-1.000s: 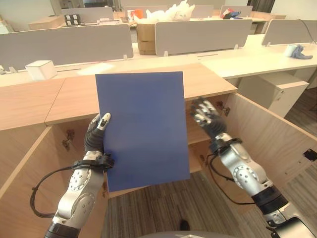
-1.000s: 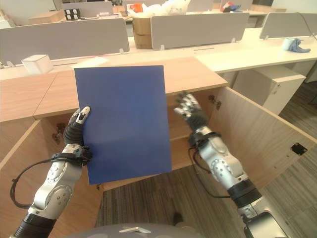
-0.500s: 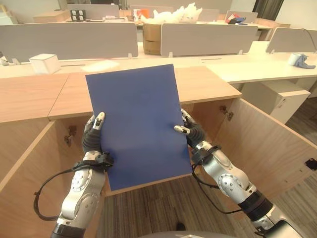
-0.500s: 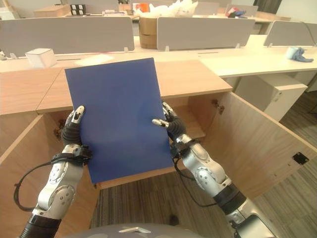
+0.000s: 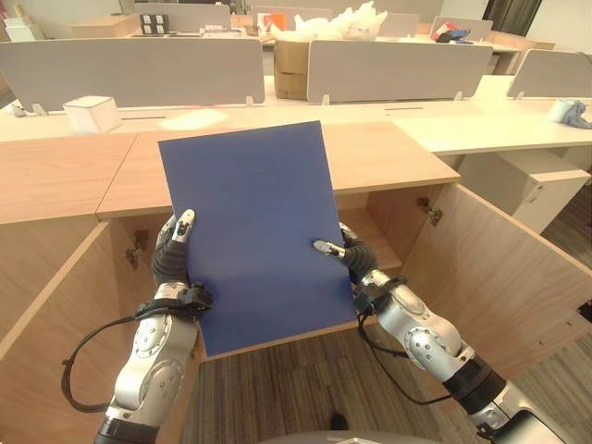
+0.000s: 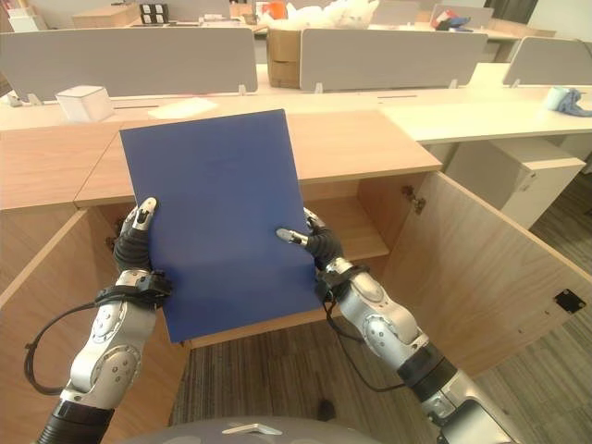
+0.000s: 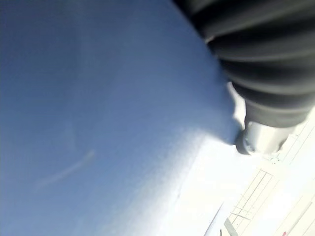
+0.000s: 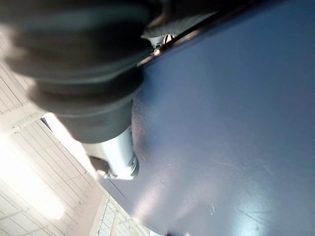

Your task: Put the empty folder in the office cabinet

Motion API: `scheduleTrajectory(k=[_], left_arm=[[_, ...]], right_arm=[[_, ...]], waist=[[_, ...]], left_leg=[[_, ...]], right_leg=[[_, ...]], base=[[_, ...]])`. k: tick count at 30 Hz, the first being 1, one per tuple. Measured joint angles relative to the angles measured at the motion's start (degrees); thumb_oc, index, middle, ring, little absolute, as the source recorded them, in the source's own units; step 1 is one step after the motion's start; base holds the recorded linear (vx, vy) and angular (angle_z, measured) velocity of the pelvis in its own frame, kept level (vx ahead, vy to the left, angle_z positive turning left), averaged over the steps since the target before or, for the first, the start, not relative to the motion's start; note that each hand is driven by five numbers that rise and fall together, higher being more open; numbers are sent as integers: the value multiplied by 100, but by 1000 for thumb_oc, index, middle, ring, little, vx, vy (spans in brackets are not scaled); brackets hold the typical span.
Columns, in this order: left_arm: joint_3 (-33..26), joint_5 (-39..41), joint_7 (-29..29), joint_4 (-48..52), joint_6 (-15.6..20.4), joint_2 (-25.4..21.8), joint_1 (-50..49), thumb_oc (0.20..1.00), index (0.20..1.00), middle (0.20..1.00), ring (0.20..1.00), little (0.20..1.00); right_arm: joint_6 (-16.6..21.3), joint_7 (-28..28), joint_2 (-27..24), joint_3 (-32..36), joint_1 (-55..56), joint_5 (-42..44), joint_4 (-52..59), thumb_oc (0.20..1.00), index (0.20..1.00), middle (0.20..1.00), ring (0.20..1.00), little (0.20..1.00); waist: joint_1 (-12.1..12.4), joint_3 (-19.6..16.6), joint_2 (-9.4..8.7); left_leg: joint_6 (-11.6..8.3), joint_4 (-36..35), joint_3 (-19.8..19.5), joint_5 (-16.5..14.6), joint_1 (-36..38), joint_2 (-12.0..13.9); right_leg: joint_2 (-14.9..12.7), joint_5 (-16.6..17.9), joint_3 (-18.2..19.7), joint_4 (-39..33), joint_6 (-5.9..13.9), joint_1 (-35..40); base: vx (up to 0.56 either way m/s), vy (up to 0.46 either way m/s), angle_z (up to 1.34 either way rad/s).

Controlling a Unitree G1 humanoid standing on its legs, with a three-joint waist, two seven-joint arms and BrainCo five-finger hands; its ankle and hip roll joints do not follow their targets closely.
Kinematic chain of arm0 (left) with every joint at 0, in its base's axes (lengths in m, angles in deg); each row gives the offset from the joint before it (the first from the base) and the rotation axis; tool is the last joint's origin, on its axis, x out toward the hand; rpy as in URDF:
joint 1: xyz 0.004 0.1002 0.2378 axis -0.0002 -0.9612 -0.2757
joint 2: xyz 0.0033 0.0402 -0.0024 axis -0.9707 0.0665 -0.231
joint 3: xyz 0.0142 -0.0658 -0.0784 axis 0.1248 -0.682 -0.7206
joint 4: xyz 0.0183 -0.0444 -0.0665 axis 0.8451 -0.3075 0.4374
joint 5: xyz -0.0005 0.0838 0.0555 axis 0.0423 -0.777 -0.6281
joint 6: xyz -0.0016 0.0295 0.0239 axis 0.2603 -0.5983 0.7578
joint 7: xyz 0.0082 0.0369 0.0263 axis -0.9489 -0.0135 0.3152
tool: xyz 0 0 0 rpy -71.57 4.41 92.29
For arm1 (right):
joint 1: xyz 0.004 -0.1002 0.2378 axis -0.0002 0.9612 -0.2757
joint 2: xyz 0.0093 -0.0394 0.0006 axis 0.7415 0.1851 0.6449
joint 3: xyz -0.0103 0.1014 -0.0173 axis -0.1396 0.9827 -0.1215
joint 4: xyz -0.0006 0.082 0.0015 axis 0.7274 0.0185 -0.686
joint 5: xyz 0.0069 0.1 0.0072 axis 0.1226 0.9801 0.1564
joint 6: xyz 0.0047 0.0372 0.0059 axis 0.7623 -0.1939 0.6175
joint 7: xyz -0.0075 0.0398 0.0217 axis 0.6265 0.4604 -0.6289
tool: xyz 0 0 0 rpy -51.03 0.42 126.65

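One blue folder (image 5: 252, 231) (two robot hands)

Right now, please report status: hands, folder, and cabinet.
Left hand pinches and right hand is closing on the blue folder, upright before the open cabinet. Folder not yet inside. Nothing blocks the shelf.

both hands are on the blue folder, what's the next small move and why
Probably lower the blue folder and tip it forward toward the open cabinet. It is held upright in front of the open cabinet, pinched at one edge by the left robot hand, the right robot hand closing on the other, with the shelf below and behind it.
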Motion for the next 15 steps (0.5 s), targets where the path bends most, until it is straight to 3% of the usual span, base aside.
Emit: scheduleTrajectory(k=[15], left_arm=[[46, -11, -93, 0, -61, 168, -363, 200, 200, 200, 200, 200]], right_arm=[[-129, 45, -7, -52, 366, -109, -6, 200, 200, 200, 200, 200]], waist=[[-21, -3, 3]], left_leg=[[-6, 1, -3, 6, -58, 0]], right_leg=[[-2, 1, -9, 0, 1, -54]], base=[[2, -1, 0]])
